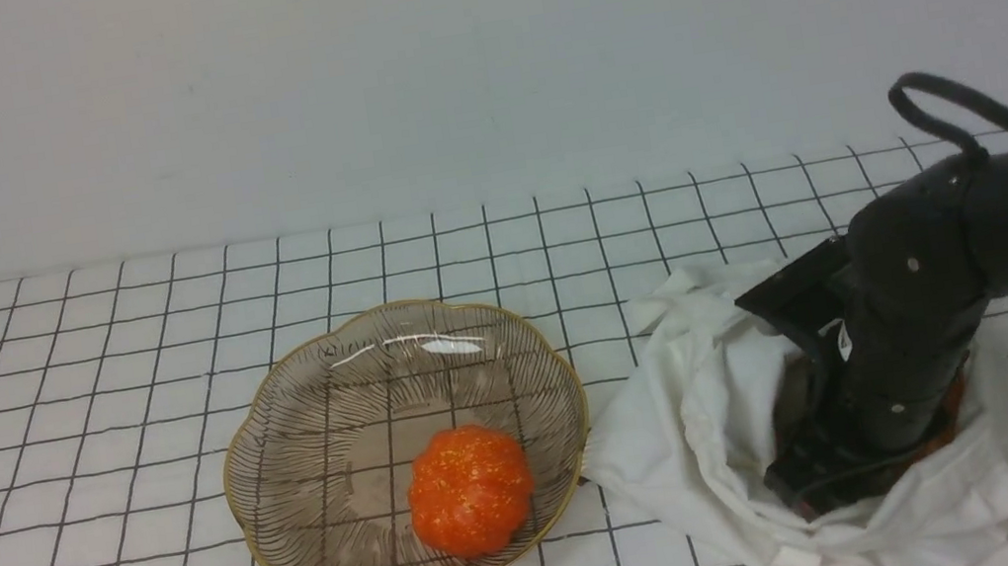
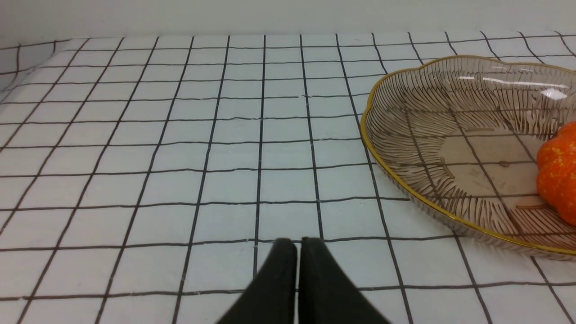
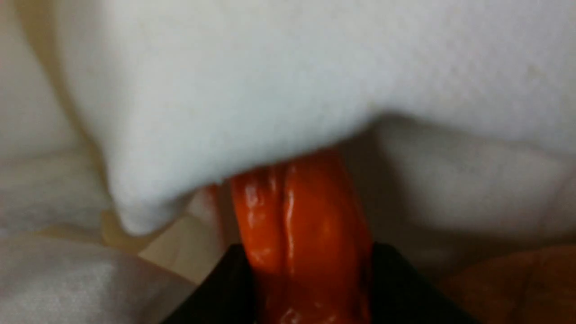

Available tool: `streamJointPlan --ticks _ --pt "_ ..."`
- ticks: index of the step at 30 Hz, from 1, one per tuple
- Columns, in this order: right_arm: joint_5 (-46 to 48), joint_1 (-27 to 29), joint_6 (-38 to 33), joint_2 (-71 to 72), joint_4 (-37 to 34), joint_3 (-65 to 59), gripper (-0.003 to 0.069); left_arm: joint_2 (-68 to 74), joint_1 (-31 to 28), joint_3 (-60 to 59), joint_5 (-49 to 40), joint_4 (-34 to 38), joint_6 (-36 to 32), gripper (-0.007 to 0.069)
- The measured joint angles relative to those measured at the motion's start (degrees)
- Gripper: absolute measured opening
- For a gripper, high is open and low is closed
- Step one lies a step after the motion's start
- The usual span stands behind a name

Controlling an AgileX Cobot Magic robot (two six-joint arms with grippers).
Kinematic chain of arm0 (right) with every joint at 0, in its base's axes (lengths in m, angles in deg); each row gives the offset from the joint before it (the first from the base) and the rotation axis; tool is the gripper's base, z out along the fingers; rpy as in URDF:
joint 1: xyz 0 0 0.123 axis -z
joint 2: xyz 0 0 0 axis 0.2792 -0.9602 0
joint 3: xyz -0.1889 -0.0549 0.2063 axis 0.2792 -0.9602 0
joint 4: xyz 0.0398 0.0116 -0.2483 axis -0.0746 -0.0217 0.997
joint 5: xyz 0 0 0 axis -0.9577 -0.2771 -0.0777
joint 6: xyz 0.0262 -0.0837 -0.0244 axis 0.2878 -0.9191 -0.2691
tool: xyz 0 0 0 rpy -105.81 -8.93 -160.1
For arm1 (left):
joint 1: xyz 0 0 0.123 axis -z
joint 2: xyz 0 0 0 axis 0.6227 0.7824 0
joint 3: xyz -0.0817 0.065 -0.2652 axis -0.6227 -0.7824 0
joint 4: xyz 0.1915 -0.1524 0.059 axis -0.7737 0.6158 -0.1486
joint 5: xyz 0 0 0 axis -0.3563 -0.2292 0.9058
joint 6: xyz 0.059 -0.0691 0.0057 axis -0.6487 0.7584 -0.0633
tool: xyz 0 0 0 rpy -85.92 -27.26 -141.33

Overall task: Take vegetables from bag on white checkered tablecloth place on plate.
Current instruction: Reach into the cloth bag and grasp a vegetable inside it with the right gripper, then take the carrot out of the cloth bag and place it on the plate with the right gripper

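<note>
The white cloth bag (image 1: 691,395) lies on the checkered tablecloth (image 1: 80,386), right of the brownish glass plate (image 1: 281,396). My right gripper (image 1: 818,476) reaches down into the bag's mouth, its fingertips hidden there. In the right wrist view the right gripper (image 3: 308,256) is closing on a smooth glossy orange vegetable (image 3: 301,211), partly under a fold of the bag (image 3: 270,90). A duller orange piece (image 3: 508,283) lies beside it. The carrot's leaves and the green piece are hidden. My left gripper (image 2: 297,245) is shut and empty, low over the cloth, left of the plate (image 2: 405,90).
A glittery orange ribbed pumpkin (image 1: 470,490) sits in the plate's near right part; it also shows in the left wrist view (image 2: 560,171). A white wall stands behind the table. The right arm (image 1: 1004,218) hangs over the bag's far right side.
</note>
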Motion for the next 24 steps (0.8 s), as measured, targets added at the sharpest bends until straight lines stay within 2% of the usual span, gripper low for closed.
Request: streamJointPlan --ticks 3,14,24 --pt "2.53 0.00 1.07 1.10 1.09 1.18 0.0307 0.00 0.00 0.00 0.00 0.00 0.00 -0.0008" --pt "6.83 0.00 3.56 11.78 2.61 2.03 0.0307 0.00 0.00 0.00 0.00 0.00 0.00 -0.0008" --pt "15.42 0.00 9.17 15.29 14.48 2.08 0.0307 0.00 0.00 0.00 0.00 0.00 0.00 -0.0008"
